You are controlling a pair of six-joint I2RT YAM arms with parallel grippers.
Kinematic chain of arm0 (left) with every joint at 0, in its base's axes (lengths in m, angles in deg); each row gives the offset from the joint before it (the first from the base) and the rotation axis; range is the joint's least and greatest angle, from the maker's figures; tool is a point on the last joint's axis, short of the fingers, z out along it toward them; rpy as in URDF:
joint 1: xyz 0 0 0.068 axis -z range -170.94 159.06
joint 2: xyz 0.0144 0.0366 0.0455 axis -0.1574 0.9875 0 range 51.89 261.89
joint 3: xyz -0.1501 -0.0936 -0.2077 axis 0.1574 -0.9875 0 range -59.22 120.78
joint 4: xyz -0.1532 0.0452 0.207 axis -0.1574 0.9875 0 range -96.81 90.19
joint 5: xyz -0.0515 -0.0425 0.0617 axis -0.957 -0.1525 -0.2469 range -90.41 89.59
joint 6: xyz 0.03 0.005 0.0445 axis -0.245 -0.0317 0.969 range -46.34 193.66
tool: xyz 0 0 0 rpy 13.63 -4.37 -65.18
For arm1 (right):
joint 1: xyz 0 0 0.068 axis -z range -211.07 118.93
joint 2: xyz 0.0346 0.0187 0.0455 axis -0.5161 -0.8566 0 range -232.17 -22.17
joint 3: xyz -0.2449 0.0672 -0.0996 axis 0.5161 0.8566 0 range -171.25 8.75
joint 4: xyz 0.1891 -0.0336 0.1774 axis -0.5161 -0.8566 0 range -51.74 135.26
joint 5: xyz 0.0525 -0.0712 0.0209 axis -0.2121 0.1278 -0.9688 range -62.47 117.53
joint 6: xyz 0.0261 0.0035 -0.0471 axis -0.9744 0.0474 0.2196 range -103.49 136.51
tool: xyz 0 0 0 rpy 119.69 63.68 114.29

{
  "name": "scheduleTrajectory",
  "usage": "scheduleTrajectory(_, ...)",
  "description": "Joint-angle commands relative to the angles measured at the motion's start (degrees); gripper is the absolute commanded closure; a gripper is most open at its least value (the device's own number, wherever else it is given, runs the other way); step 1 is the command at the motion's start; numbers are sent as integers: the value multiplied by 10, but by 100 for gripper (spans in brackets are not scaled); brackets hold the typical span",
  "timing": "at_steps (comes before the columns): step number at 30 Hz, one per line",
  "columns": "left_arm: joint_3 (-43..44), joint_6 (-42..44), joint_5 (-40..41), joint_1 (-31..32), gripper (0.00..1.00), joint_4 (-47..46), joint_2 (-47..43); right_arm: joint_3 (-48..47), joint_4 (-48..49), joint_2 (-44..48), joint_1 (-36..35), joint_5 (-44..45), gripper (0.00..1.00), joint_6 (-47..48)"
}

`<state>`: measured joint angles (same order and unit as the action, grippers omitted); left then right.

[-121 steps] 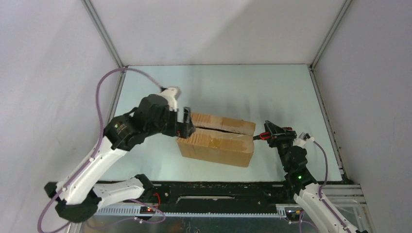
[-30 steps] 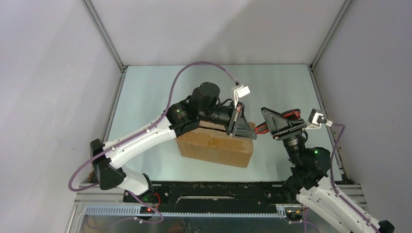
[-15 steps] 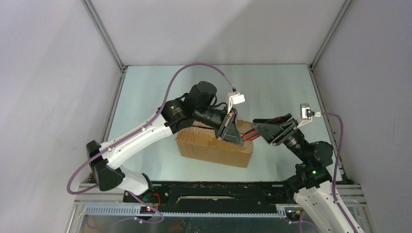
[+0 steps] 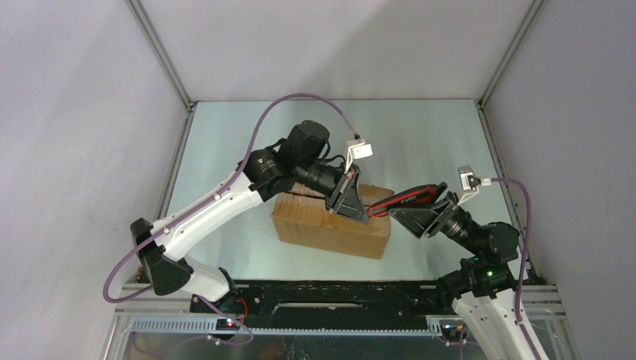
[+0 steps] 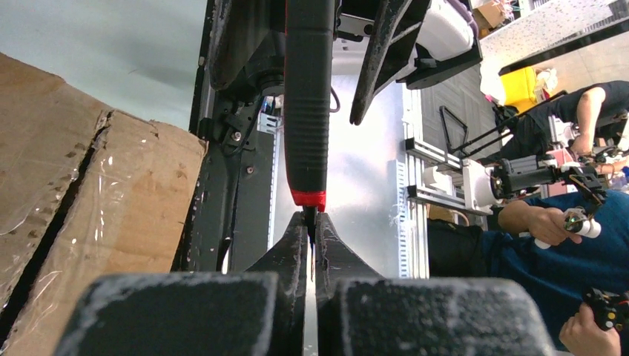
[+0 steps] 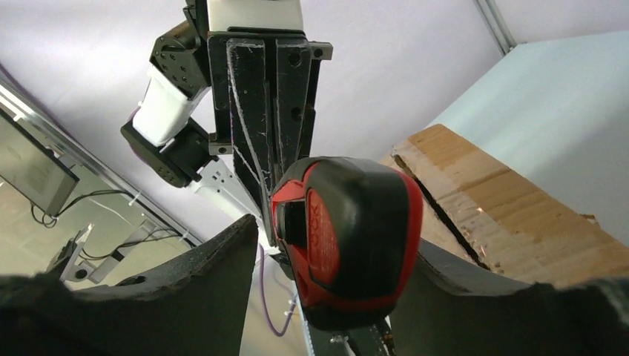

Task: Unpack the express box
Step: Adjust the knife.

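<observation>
Centrally, express box [image 4: 330, 229] sits on pale green tabletop [image 4: 420, 135]; grey walls [image 4: 337, 45].

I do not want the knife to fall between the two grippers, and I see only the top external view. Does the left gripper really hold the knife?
Observer: Yes. In the left wrist view the left gripper is shut on the thin front tip of the utility knife.
Operator: Is the right gripper free of the handle?
Observer: In the right wrist view the right gripper stands open. A gap shows between one finger and the handle's butt. I cannot tell whether the other side touches.
Operator: Is the box seam cut?
Observer: The left wrist view shows a dark slit along the taped top seam of the express box.
</observation>
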<state>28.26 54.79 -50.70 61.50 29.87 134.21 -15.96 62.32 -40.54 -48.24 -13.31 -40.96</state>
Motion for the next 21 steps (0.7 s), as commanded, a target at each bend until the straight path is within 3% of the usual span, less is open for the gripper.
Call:
scheduleTrajectory(1,11,27,-27,-8,100,8,-32,-17,-23,16,8,-4,37,-5)
scheduleTrajectory(13,-7,33,-60,-11,100,6,-41,-7,80,-27,18,-20,39,-32)
scheduleTrajectory(21,-2,57,-54,-14,100,40,-44,-14,72,-7,20,-58,29,-14)
